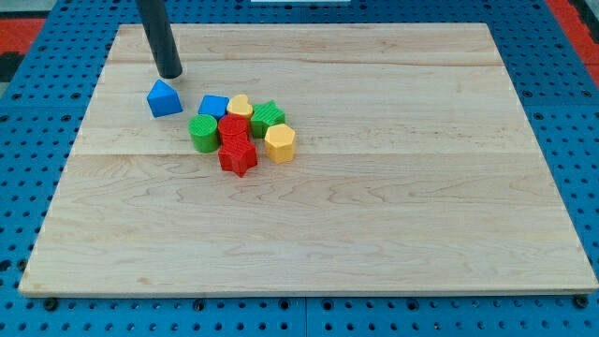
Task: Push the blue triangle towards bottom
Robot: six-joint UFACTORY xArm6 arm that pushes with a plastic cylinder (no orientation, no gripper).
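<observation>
The blue triangle (165, 97) lies on the wooden board (374, 187) in the upper left part of the view. My tip (170, 74) rests on the board just above the blue triangle, a small gap from its top edge. The dark rod rises from the tip out of the view's top.
A tight cluster lies right of the blue triangle: a blue cube (213, 106), a yellow block (240, 105), a green star-like block (268, 116), a green cylinder (204, 133), a red block (233, 129), a red star-like block (238, 156), a yellow hexagon (279, 142).
</observation>
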